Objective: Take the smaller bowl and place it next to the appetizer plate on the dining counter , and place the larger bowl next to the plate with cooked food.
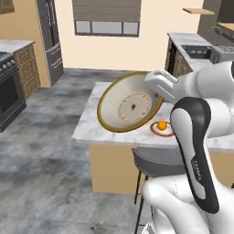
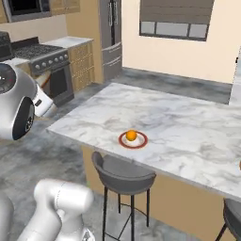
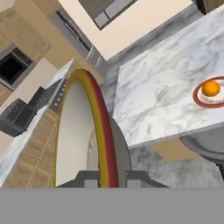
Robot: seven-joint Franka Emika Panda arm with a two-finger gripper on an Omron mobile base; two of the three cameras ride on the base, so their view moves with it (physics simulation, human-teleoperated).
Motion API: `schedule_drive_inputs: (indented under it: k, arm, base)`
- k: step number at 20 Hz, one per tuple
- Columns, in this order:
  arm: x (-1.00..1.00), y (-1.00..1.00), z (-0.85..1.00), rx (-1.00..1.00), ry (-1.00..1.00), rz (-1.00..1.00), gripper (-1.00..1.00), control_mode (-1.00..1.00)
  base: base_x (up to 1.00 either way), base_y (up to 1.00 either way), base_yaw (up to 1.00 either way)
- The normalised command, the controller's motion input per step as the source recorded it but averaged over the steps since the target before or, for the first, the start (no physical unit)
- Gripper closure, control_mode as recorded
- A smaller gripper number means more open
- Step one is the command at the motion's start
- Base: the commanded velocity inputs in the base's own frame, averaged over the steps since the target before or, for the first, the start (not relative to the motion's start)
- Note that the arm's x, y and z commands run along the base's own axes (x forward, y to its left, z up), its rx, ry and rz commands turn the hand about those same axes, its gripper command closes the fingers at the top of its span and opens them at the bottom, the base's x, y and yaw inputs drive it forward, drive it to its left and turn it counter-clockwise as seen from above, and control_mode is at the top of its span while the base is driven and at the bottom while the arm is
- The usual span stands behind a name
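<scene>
My gripper [image 3: 107, 180] is shut on the rim of the larger bowl [image 1: 130, 103], a wide cream bowl with a brown-gold rim and reddish rings inside. The bowl [image 3: 76, 135] is tipped on edge in the air, over the near left corner of the dining counter [image 1: 93, 130]. In the hand view its rim runs up from between the fingertips. The appetizer plate [image 1: 162, 129], red-rimmed with one orange ball, lies near the counter's front edge, just right of the bowl. This plate [image 2: 132, 139] also shows in the right base view and the hand view [image 3: 210, 94]. The smaller bowl and the plate with cooked food are out of view.
A grey stool [image 1: 155, 162] stands at the counter's front below the appetizer plate, and a second stool [image 2: 233, 212] is further right. A stove [image 2: 42, 56] and a fridge [image 2: 110, 37] line the far left wall. Grey floor lies left of the counter.
</scene>
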Motion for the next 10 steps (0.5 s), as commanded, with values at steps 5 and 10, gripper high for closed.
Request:
schedule_drive_inputs:
  k: [5,10]
  arm:
    - [0.0,0.0,0.0,0.0,0.0,0.0,1.0,1.0]
    - [0.0,0.0,0.0,0.0,0.0,0.0,1.0,1.0]
  base:
    - [-0.25,-1.0,-0.29]
    - [-0.29,-0.98,-0.27]
